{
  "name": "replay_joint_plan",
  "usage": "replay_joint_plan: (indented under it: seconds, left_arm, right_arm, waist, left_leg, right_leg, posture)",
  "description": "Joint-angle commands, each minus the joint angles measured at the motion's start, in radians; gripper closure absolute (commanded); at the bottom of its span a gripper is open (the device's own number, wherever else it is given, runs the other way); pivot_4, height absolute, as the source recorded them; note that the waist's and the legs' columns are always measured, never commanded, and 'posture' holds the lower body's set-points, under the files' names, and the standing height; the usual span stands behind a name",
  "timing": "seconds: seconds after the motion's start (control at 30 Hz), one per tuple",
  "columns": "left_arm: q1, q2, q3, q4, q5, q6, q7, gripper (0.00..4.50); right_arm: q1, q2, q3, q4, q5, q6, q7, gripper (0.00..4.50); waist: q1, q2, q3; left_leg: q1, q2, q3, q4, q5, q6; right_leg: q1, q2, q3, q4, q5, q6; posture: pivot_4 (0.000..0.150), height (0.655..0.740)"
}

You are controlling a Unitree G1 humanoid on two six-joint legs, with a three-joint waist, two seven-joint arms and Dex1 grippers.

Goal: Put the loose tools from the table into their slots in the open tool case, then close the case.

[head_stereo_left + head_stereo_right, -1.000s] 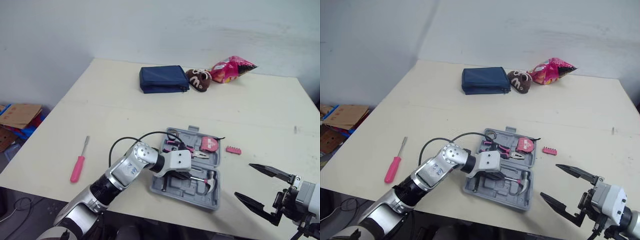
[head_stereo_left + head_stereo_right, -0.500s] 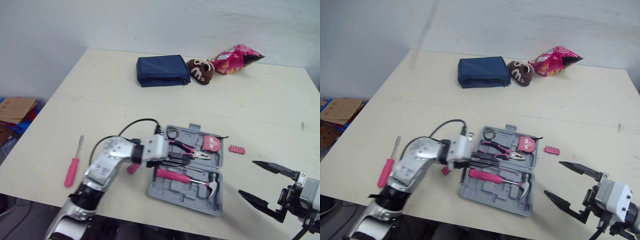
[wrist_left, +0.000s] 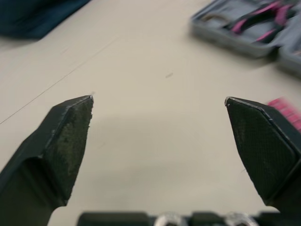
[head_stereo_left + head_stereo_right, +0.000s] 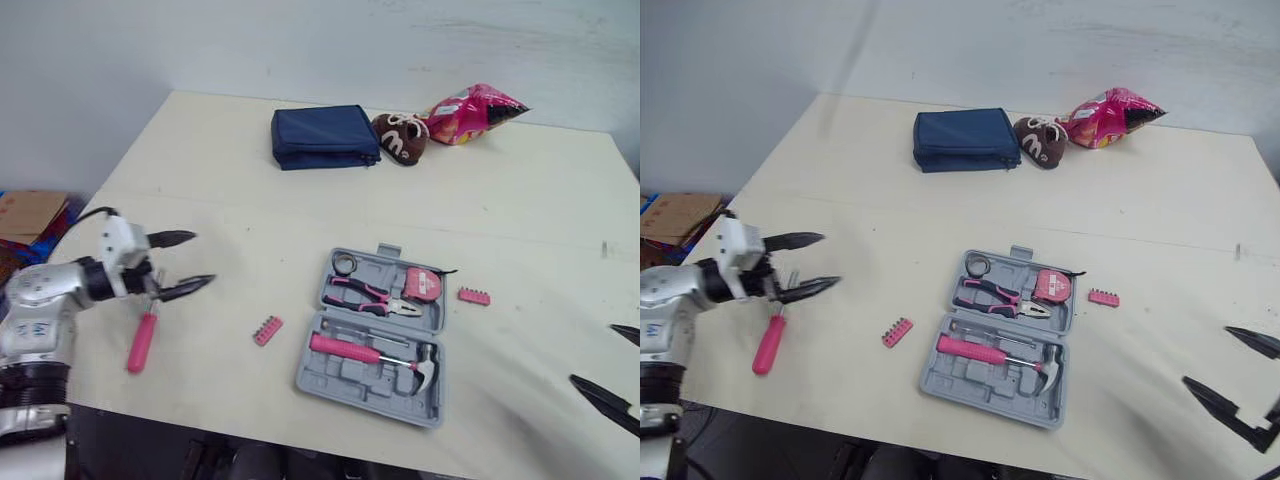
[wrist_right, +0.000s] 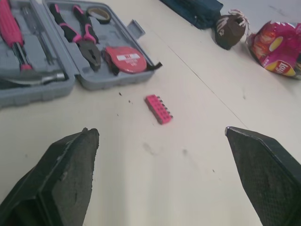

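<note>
The grey tool case [image 4: 340,378] lies open near the table's front edge, holding a pink hammer [image 4: 365,353], pink pliers [image 4: 365,297] and a pink tape measure [image 4: 422,287]. One pink bit holder [image 4: 267,330] lies just left of the case; another [image 5: 159,108] lies right of it. A pink screwdriver [image 4: 140,342] lies at the far left. My left gripper [image 4: 198,259] hangs open and empty over the screwdriver's shaft end. My right gripper [image 4: 1207,355] stands open and empty at the front right, well clear of the case.
At the back of the table lie a blue pouch [image 4: 325,135], a brown plush [image 4: 400,138] and a pink crisp bag [image 4: 475,105]. Cardboard [image 4: 30,215] lies on the floor beyond the table's left edge.
My left gripper drew back from the case to the far left and opened. The hammer now lies in the case. The right gripper sits further right in view.
</note>
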Motion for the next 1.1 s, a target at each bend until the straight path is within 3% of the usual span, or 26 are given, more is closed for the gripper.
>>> replay_joint_plan:
  seconds: [0.03, 0.3, 0.6, 0.83, 1.1]
  left_arm:
    - [-0.024, 0.096, 0.084, 0.184, 0.024, -0.081, 0.008, 0.02]
    - [0.0, 0.243, 0.164, 0.579, 0.071, -0.233, 0.086, 0.02]
    - [0.062, 0.252, 0.221, 0.649, 0.043, -0.271, 0.088, 0.02]
    - [0.061, 0.246, 0.247, 0.64, 0.034, -0.287, 0.039, 0.02]
    - [0.141, 0.238, 0.296, 0.52, -0.021, -0.268, -0.065, 0.02]
  right_arm:
    - [0.017, -0.018, -0.091, 0.148, -0.012, -0.094, 0.035, 0.0]
    - [0.038, -0.041, -0.16, 0.44, -0.035, -0.275, 0.047, 0.0]
    - [-0.025, -0.056, -0.119, 0.637, -0.02, -0.394, 0.062, 0.0]
    - [-0.126, -0.079, -0.03, 0.639, -0.011, -0.382, 0.097, 0.0]
    - [-0.177, -0.046, 0.101, 0.379, 0.039, -0.267, 0.12, 0.0]
  waist:
    - [0.0, -0.001, 0.001]
    - [-0.003, -0.002, 0.001]
    - [-0.003, -0.004, 0.002]
    - [-0.014, -0.004, 0.002]
    - [-0.028, -0.004, 0.002]
  left_leg:
    - [0.0, 0.0, 0.0, 0.0, 0.0, -0.001]
    - [0.004, 0.001, 0.003, -0.002, -0.003, -0.003]
    - [0.008, 0.001, 0.004, -0.003, -0.002, -0.004]
    - [0.01, 0.001, 0.004, -0.003, 0.0, -0.006]
    - [0.009, 0.001, 0.004, -0.003, 0.003, -0.003]
  right_leg:
    - [0.0, 0.0, 0.0, 0.0, 0.0, 0.0]
    - [0.0, -0.001, -0.001, 0.002, -0.004, -0.003]
    - [0.0, -0.003, -0.001, 0.01, -0.004, -0.006]
    - [0.0, -0.003, -0.001, 0.014, -0.002, -0.008]
    - [-0.001, -0.002, -0.001, 0.015, -0.002, -0.008]
  posture:
    - [0.15, 0.74]
    - [0.15, 0.74]
    - [0.15, 0.74]
    - [0.15, 0.74]
    - [0.15, 0.74]
